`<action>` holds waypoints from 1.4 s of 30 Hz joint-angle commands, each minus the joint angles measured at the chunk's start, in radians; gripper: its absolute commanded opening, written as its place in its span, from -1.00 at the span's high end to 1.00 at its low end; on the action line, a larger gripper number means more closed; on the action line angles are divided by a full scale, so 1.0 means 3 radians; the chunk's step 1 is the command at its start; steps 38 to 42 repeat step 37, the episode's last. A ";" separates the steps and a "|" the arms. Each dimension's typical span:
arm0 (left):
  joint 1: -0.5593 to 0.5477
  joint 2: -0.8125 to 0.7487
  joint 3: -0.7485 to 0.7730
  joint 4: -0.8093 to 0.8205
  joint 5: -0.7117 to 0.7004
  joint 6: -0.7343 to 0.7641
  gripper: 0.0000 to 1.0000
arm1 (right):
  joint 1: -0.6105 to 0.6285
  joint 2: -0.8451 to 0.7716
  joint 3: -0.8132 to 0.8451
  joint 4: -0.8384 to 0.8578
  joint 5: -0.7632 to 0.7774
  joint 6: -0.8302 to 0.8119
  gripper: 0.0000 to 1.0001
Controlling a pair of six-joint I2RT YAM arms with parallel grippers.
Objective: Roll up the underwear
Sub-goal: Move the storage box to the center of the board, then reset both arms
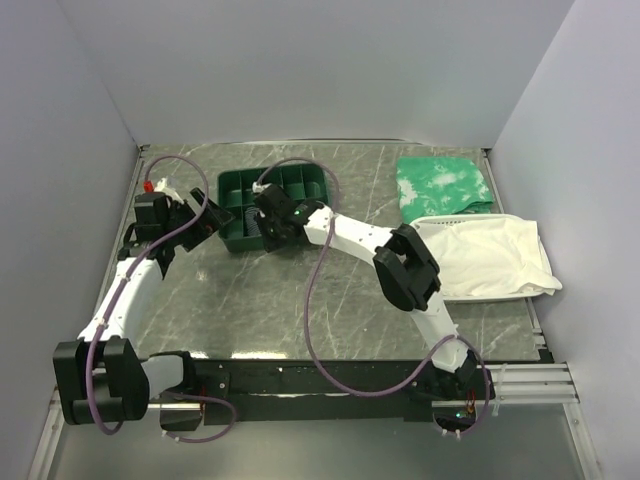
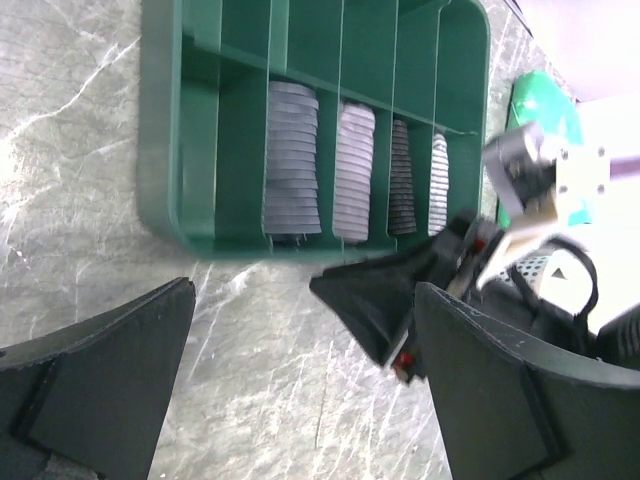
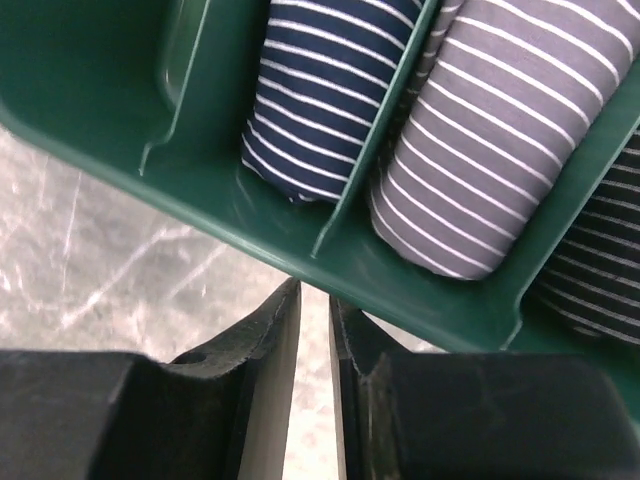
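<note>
At the near wall of the green tray (image 3: 250, 215), my right claw (image 3: 315, 292) is nearly closed, holding nothing. The navy underwear (image 3: 320, 80) sits rolled in its compartment. Risk: a careless move clips the rim and jolts the rolls loose.

No legible text, label or number anywhere; perhaps some lost to blur.

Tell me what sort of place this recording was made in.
Probably a lab test cell, not a home: plain partition walls box in a marble-look tabletop, with a green divider tray holding rolled striped underwear.
</note>
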 commanded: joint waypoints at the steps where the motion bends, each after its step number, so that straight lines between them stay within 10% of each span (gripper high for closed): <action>1: -0.0060 -0.0091 0.0016 0.0037 -0.0114 0.0095 -0.93 | -0.0193 0.0190 0.0498 -0.0104 0.0111 -0.0167 0.48; 21: -0.0785 -0.0531 0.0246 -0.0199 -0.1044 0.0182 -0.93 | -0.0224 -0.2426 -0.2138 0.0632 0.0877 0.0012 -0.91; 42: -0.1164 -0.0684 0.0210 -0.0183 -0.1449 0.0162 -0.93 | -0.1001 -0.3941 -0.3320 0.0239 0.1220 0.0559 -1.00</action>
